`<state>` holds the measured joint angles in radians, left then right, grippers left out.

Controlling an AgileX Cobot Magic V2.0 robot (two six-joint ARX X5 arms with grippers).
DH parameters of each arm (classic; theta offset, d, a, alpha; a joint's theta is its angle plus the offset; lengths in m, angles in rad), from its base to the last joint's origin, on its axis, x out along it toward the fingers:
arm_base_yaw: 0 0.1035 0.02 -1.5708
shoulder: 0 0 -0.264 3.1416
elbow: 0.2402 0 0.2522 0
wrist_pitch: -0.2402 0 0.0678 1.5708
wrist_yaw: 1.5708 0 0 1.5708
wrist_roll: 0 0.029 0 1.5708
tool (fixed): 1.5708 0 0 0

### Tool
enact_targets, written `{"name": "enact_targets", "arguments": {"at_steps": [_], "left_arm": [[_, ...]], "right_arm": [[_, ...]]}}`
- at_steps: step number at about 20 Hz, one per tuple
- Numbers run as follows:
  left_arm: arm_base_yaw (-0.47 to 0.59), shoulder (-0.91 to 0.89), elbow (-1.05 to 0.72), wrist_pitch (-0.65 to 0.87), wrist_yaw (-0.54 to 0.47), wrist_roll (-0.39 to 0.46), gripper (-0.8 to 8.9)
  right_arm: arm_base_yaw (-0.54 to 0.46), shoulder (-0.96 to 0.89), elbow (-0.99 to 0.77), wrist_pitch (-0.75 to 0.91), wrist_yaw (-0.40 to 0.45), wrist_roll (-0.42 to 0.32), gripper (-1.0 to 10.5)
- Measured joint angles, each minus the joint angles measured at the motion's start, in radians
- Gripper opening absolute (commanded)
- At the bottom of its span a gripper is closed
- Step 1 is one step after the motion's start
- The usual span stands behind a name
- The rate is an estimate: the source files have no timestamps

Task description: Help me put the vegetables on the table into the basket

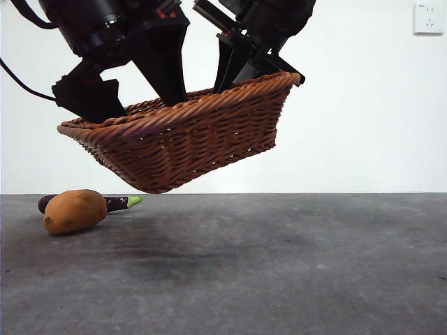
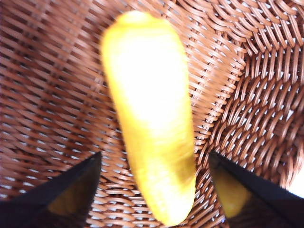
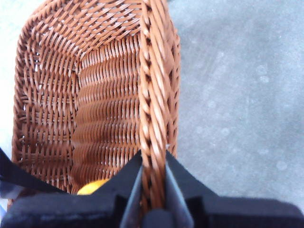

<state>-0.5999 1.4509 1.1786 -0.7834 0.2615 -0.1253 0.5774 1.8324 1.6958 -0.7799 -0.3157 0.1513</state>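
Pinching the braided rim between shut jaws, the right gripper (image 3: 154, 190) holds the basket (image 1: 188, 139) tilted off the table (image 1: 279, 265) — the corn (image 2: 149, 114) lies inside, between the left gripper's (image 2: 154, 190) wide-open jaws, apparently released. Potato (image 1: 73, 211) and eggplant (image 1: 119, 203) wait below.

Your front camera is sitting low, about level with the dark grey speckled table (image 1: 293, 272), and is looking straight across it toward a plain white wall (image 1: 377, 118); the reddish-brown woven wicker basket (image 1: 181, 139) is hanging close and large in its upper half. Your left wrist camera is looking down into that basket from very near, so the weave and a blurred stubby yellow corn cob (image 2: 152, 118) are filling its picture. Your right wrist camera is looking along the basket's braided rim (image 3: 154, 104) from close above, taking in the table beyond. All three views are sharing the basket; both wrist views are sharing the corn cob.
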Motion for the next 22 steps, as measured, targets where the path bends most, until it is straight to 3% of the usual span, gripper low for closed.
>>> {"name": "enact_targets", "arguments": {"at_steps": [4, 9, 11, 15, 16, 18, 22], "left_arm": [[0.0, -0.133, 0.011, -0.011, -0.031, -0.018, 3.86], [0.064, -0.323, 0.045, -0.148, -0.305, -0.019, 3.87], [0.153, -0.282, 0.043, -0.218, -0.31, -0.005, 3.87], [0.264, -0.174, 0.043, -0.116, -0.311, 0.059, 3.94], [0.298, -0.134, 0.043, -0.101, -0.311, 0.08, 4.48], [0.355, -0.039, 0.044, -0.079, -0.308, 0.12, 4.54], [0.397, 0.127, 0.043, 0.025, -0.306, 0.189, 4.55]], "right_arm": [[-0.015, 0.0, 0.0, 0.0, -0.016, -0.013, -0.1], [-0.114, -0.005, 0.0, -0.023, -0.049, -0.022, -0.1], [-0.155, -0.038, 0.0, -0.028, -0.044, -0.029, -0.1], [-0.172, -0.134, 0.0, -0.035, -0.039, -0.032, -0.1], [-0.173, -0.153, 0.0, -0.041, -0.031, -0.033, -0.1], [-0.174, -0.178, 0.0, -0.06, -0.02, -0.035, -0.1], [-0.174, -0.206, 0.0, -0.097, -0.016, -0.035, -0.1]]}}
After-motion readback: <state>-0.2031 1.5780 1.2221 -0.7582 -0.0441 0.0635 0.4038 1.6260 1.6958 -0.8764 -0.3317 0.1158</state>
